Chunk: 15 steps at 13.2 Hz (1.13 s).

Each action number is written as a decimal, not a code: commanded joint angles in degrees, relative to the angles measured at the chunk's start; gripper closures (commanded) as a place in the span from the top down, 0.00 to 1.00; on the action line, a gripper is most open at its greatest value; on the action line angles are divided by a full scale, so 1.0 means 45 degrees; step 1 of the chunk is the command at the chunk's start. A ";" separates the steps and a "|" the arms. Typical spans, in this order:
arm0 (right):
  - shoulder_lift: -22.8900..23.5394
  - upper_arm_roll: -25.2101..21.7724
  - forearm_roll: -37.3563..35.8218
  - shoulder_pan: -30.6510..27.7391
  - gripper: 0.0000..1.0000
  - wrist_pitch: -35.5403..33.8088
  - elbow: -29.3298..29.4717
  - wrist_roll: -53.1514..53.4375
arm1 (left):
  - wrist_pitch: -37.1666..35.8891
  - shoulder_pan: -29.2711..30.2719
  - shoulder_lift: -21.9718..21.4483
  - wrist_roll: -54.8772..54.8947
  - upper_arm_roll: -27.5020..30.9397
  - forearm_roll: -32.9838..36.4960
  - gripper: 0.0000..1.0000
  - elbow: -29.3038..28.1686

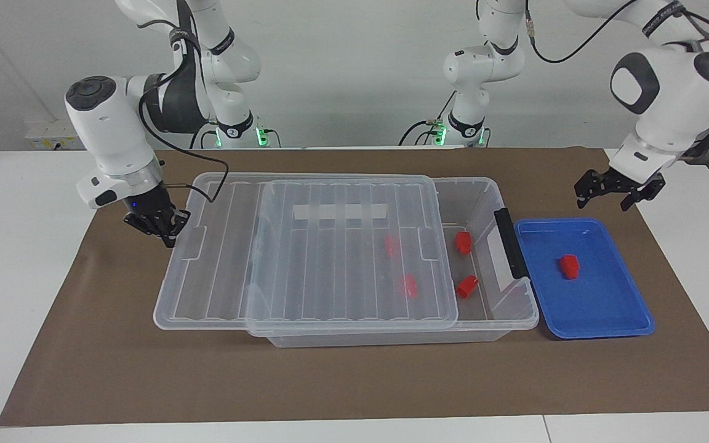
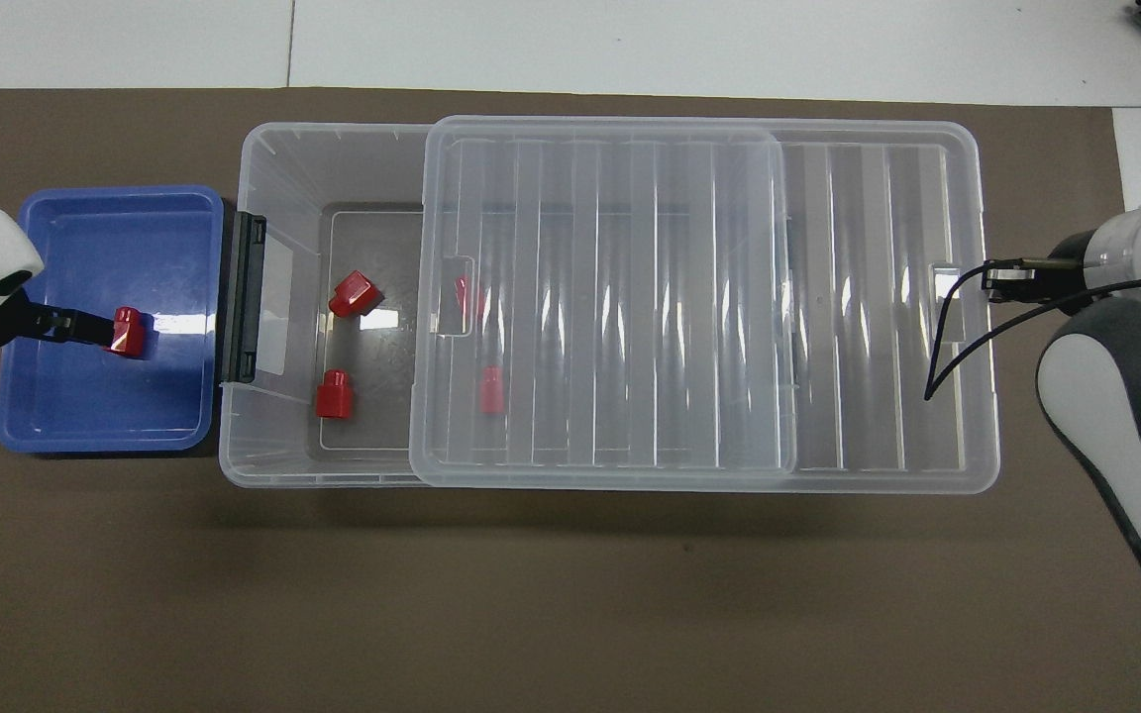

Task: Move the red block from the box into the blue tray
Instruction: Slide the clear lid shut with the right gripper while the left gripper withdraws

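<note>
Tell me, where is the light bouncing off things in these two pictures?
Overhead view: white streaks of glare run across the ribbed lid, a bright patch sits on the box floor near two blocks, another on the blue tray beside the red block. Facing view: glare is far milder, and soft shadows lie under the box's front edge.

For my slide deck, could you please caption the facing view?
One red block lies in the blue tray; left gripper raised, open; right gripper at the lid's end.
</note>
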 commanded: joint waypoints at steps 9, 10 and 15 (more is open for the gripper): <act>-0.0035 0.0028 0.0255 0.2029 0.00 0.0308 -0.0235 -0.0164 | -0.1680 -0.1452 -0.1600 -0.0139 0.0004 -0.0181 1.00 0.0276; -0.0034 0.0047 0.0255 0.2108 0.00 0.0327 -0.0235 -0.0183 | -0.1834 -0.1976 -0.1232 -0.0177 0.0276 -0.0182 1.00 0.0432; -0.0015 0.0067 0.0235 0.2460 0.00 0.0581 -0.0254 -0.0222 | -0.3265 -0.2589 -0.0269 -0.0139 0.0709 -0.0103 1.00 0.2743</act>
